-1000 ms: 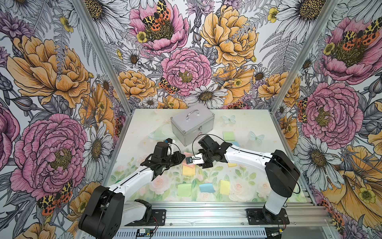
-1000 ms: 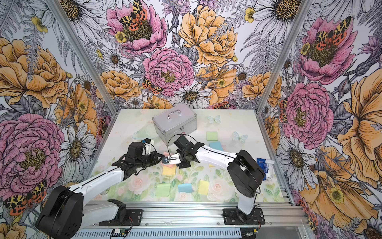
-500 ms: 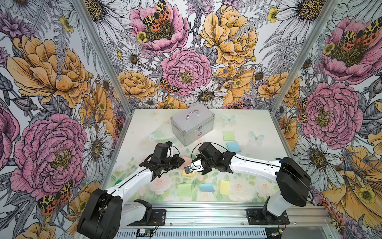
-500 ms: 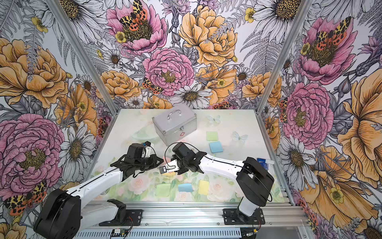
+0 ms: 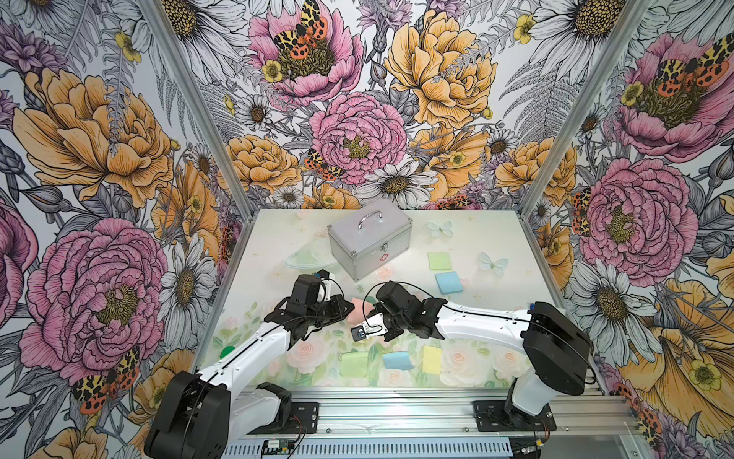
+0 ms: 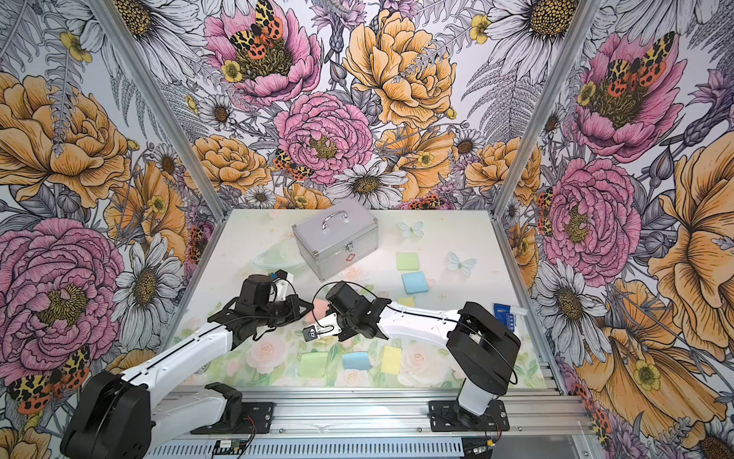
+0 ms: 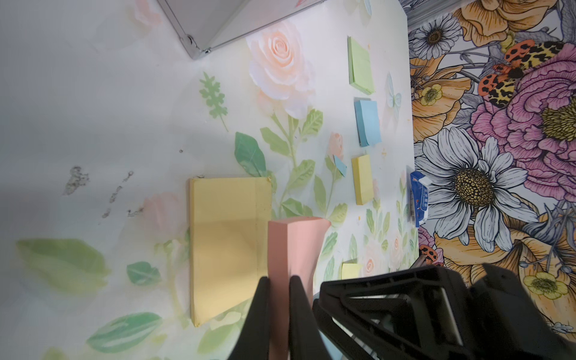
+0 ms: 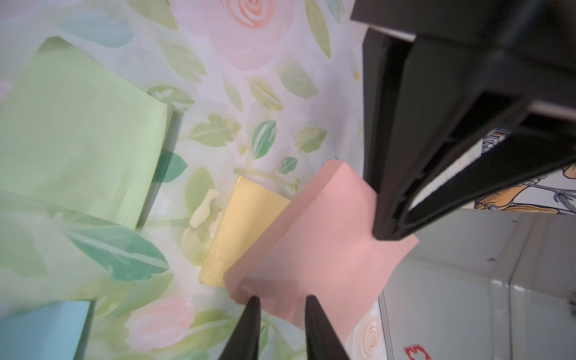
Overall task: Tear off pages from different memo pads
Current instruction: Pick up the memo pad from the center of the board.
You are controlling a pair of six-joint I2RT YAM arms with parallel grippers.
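Floral counter (image 5: pixel 278 238), flowered walls on three sides, silver case (image 5: pixel 367 234) at the back.

Left gripper (image 7: pixel 279 280): jaws clamped on the pink pad (image 7: pixel 293 243), gripping it across its thickness. The pad stands on edge, clear of the counter, and sticks out past the tips. Its outer face flares away a little at the free end.

Right gripper (image 8: pixel 282 299): jaws narrow but with a clear gap. The pad's pink face sits just beyond the tips and squarely ahead of them. No grip visible.

Change over the last second: both wrists have come away from the case toward the front rail. The right one has stayed beside the left, and its jaws have narrowed slightly.

Reading: the pad is being presented for a peel, with the pinch on the top page not yet made. The pink tear is still to do.

Elsewhere:
- A yellow square (image 7: pixel 227 249) lies flat under the left jaws; pad or page, cannot tell.
- Green page (image 5: pixel 353 363), blue page (image 5: pixel 397 359) and yellow page (image 5: pixel 433 357) lie in a row in front of both grippers.
- Green pad (image 5: pixel 440 261) and blue pad (image 5: pixel 449 282) lie well behind the right jaws.
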